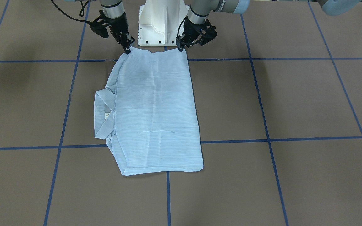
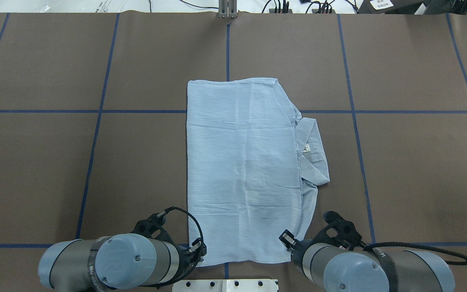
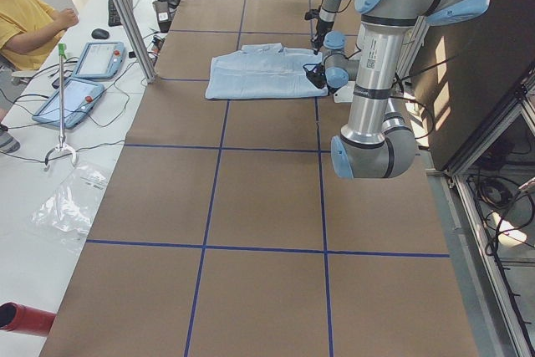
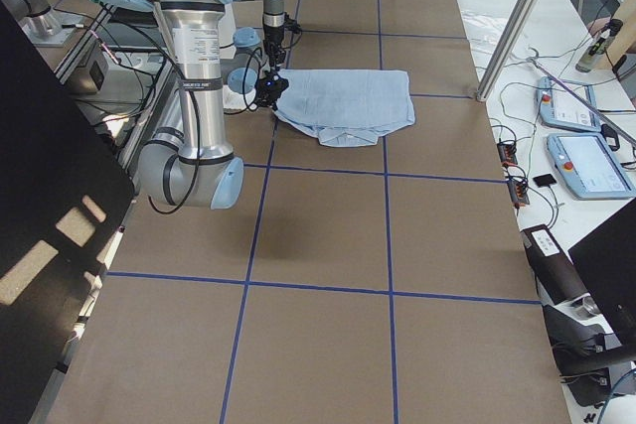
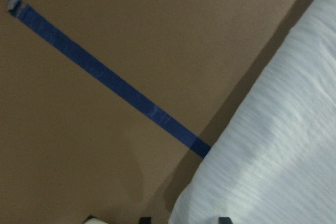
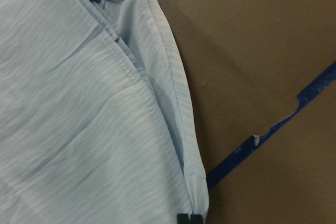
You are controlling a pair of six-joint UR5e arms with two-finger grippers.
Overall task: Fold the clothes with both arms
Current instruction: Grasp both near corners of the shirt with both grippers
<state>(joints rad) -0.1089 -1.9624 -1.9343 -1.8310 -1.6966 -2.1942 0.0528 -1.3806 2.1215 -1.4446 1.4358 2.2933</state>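
Both corners of your folded shirt (image 1: 156, 106) nearest the robot's base have a claw at them. You see the right claw (image 1: 127, 47) pinched tight on its corner. The left claw (image 1: 181, 47) stands apart, straddling the other. The shirt lies flat mid-tabletop (image 1: 294, 100), collar (image 1: 101, 116) toward the robot's right.

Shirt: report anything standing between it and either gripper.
Nothing visible does. The left gripper and the right gripper each sit right at a corner of the shirt, on its edge nearest the robot.
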